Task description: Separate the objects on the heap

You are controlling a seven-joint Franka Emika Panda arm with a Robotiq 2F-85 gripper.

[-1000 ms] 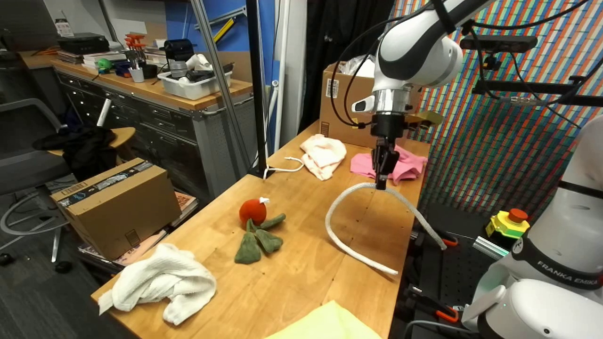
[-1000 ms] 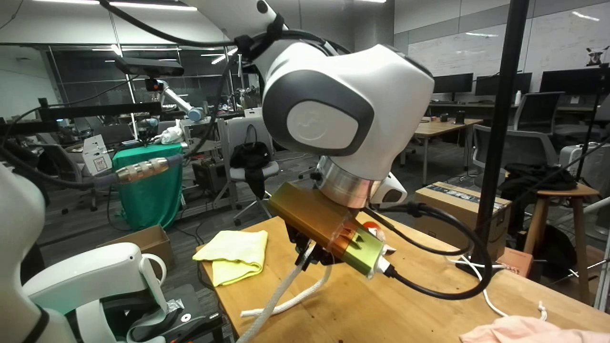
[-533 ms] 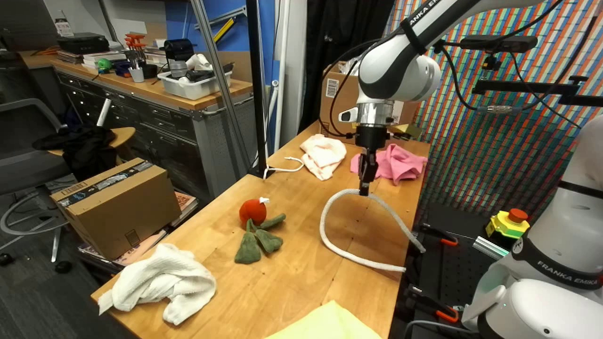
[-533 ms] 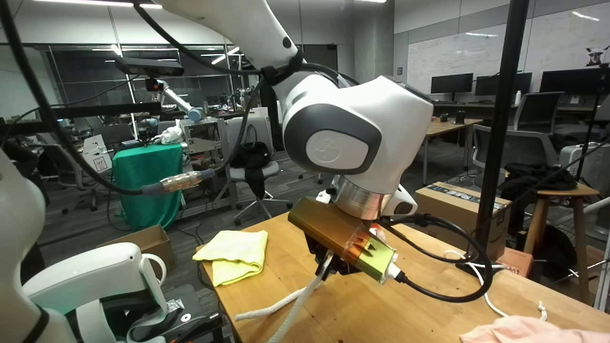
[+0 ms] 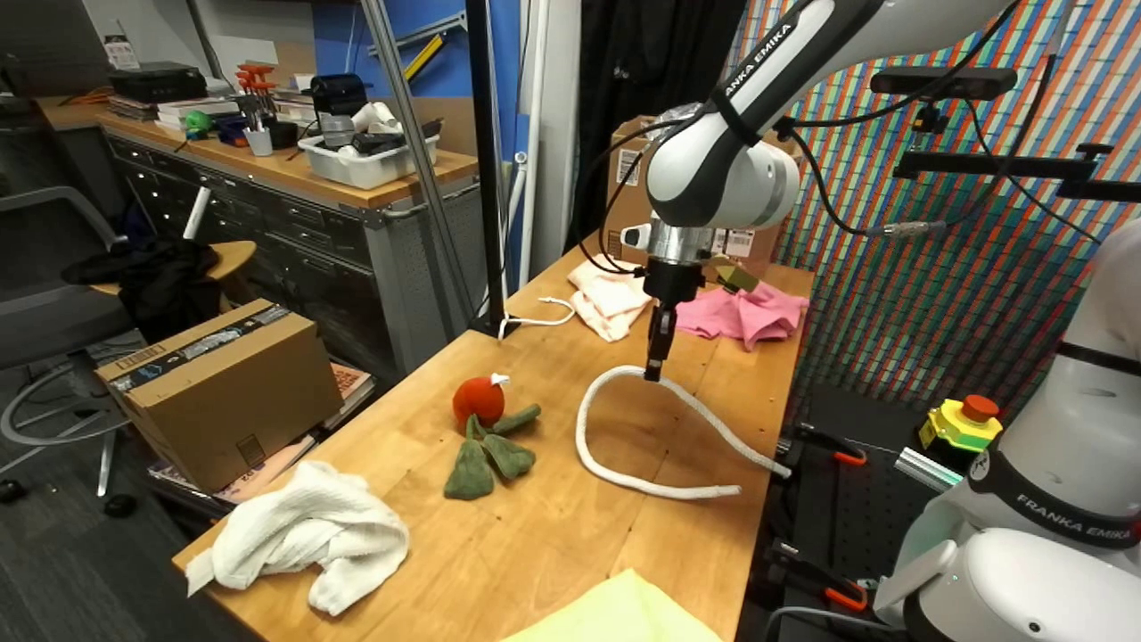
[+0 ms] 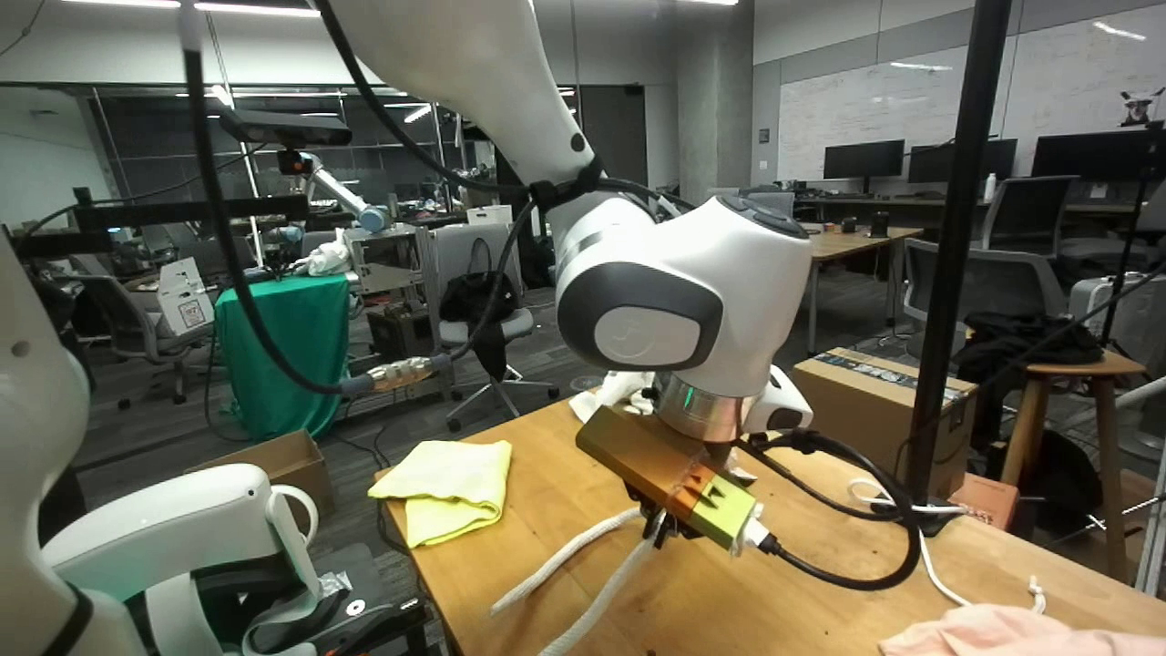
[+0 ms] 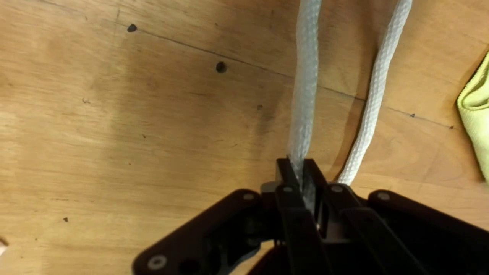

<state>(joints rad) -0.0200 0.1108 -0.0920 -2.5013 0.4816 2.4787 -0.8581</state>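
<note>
Pinching the white cord (image 7: pixel 304 91) over the table (image 7: pixel 172 214), our gripper (image 7: pixel 298 165) nearly closed, we likely want it apart from the yellow cloth (image 7: pixel 477 118) at two o'clock in the wrist view.

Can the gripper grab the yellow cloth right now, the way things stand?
Probably not yet: the gripper is shut on the thick cord, so it would likely have to let go first. Nothing visible covers the yellow cloth, so it looks reachable after that.
</note>
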